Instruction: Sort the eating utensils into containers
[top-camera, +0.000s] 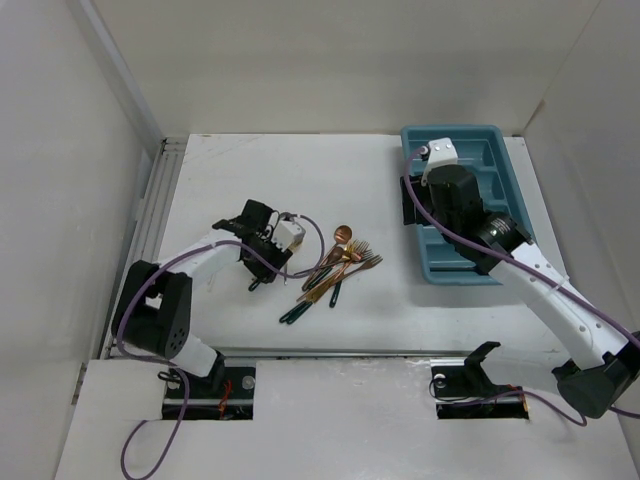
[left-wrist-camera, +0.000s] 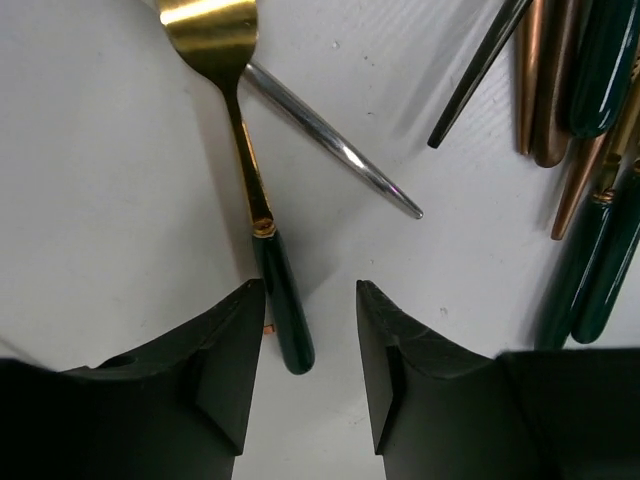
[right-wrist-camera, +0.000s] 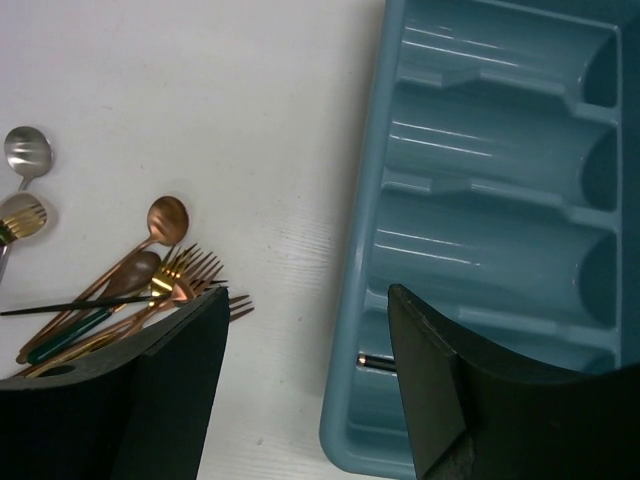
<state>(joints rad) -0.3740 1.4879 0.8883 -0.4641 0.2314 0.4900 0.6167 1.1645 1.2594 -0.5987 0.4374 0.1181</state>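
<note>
Copper-and-gold forks, spoons and knives (top-camera: 335, 265) lie heaped midway between the white worktop's (top-camera: 230, 180) side edges; the teal-blue plastic cutlery tray (top-camera: 455, 130) sits at its far right corner.
Left fingers (left-wrist-camera: 225, 365) stand open astride the dark green handle of a gold fork (left-wrist-camera: 245, 150), whose tines are cut off. Right fingers (right-wrist-camera: 170, 400) are spread over the tray's edge, half hiding a small dark item (right-wrist-camera: 375, 361) in the nearest slot, too obscured to identify.

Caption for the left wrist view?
Open left claw brackets the dark green handle of a gold fork; a silver handle slants away beside it, more cutlery at right.
</note>
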